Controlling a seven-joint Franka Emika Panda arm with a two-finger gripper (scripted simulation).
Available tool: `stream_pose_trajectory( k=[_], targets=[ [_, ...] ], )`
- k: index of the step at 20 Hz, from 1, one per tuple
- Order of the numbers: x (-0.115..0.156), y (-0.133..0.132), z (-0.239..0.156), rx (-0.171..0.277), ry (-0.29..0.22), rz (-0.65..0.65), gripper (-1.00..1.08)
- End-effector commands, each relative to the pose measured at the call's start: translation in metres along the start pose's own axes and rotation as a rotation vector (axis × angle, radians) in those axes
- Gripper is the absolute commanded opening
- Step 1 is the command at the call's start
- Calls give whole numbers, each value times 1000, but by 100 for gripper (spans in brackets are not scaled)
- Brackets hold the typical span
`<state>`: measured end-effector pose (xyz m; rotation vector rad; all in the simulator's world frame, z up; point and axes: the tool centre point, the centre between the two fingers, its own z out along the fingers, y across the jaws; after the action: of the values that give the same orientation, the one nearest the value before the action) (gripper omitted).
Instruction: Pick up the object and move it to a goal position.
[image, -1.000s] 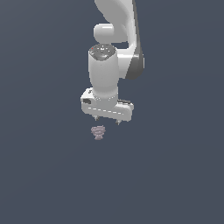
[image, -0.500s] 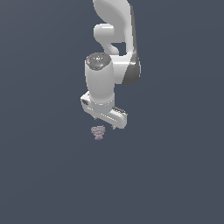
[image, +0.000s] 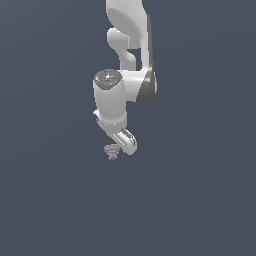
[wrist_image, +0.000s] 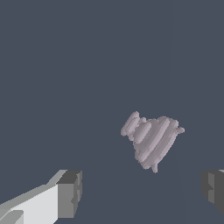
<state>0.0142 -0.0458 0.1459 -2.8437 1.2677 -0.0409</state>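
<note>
- Gripper (wrist_image: 140, 192) hangs low over plain dark floor, jaws spread wide w/ nothing between the pads; in the wrist view one grey pad (wrist_image: 70, 192) and the other (wrist_image: 213, 189) stand well apart.
- Object (image: 112, 151) (small, ribbed, mauve-grey, wider at top than base) sits on the floor just beside the gripper (image: 127, 147), toward the exterior view's left; not touched as far as the pics show. No floor edge or goal marker is visible.
- Risk, as a judgement: the object (wrist_image: 152, 140) lies ahead of the line between the pads, not inside the gap. Closing from here would likely grab air, or one finger could clip the lumpy side and knock it over or skid it away.
- Second risk: the narrow base and knobbly flanks offer poor flats, so an off-centre squeeze may let it twist or pop out during the lift.
- Vs 1.0 s ago: wrist has turned, so the hand shows end-on rather than broadside; arm has also dropped closer to the object. Object itself hasn't moved.
</note>
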Motion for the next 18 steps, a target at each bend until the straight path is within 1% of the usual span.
stream_pose_trajectory(
  k=[1,11,18],
  targets=[
    [2,3,6,-4,-2,77,100],
    [9,16,26,-24,-6,371,100],
    [13,23,36,-34,-4,514,100]
  ],
)
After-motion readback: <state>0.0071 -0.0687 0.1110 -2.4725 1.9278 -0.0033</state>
